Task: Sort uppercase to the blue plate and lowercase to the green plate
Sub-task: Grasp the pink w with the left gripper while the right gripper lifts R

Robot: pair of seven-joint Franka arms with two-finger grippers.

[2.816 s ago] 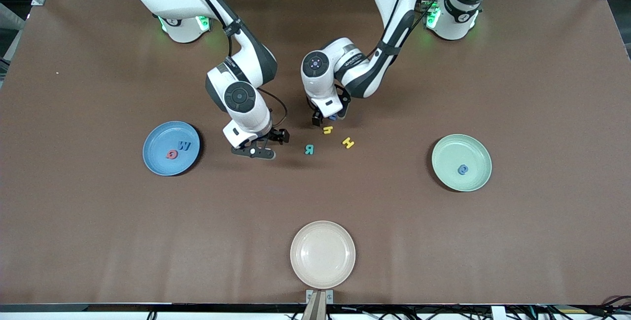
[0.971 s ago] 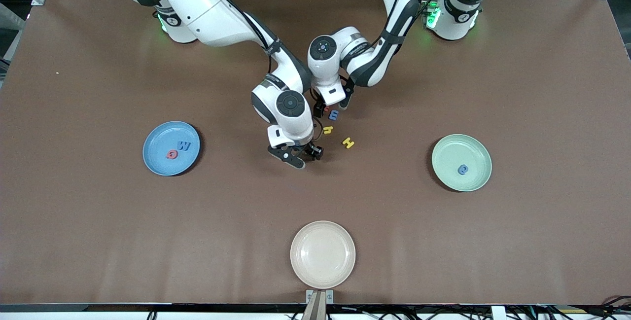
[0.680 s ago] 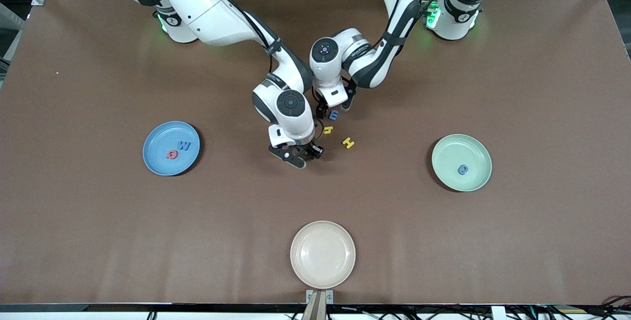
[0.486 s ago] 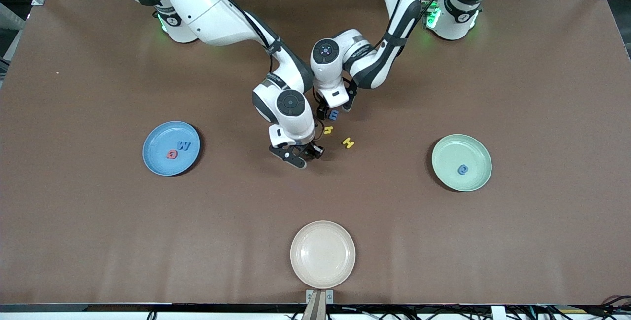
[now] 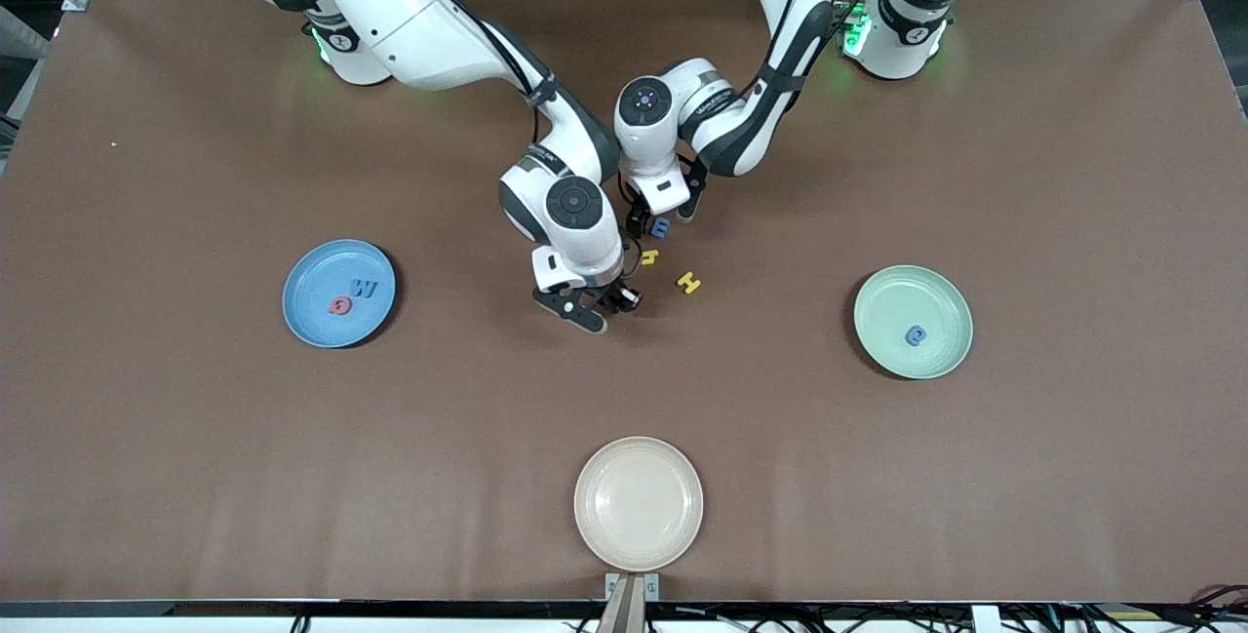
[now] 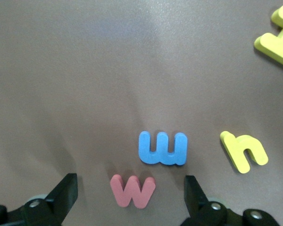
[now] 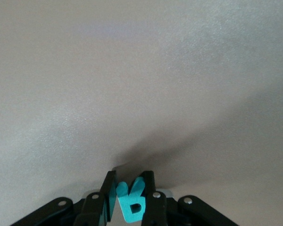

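Note:
My right gripper [image 5: 600,306] is shut on the teal-green R [image 7: 129,200], low over the table beside the yellow h [image 5: 649,257]. My left gripper [image 5: 658,218] is open with the red w [image 6: 132,190] lying between its fingers. The blue m [image 6: 162,148] lies just past it, and also shows in the front view [image 5: 661,225]. The yellow H [image 5: 689,282] lies nearer the camera. The blue plate [image 5: 312,316] holds the blue W [image 5: 364,289] and red Q [image 5: 339,304]. The green plate [image 5: 897,296] holds the blue round-bowled letter [image 5: 916,335].
A cream plate [image 5: 638,501] sits at the table's edge nearest the camera. Both arms crowd the middle of the table, with their wrists close together over the loose letters.
My right gripper moved from beside the blue plate to the teal R and shut on it. My left gripper shifted a little, staying over the blue m and the red w. Little has moved in the last second.

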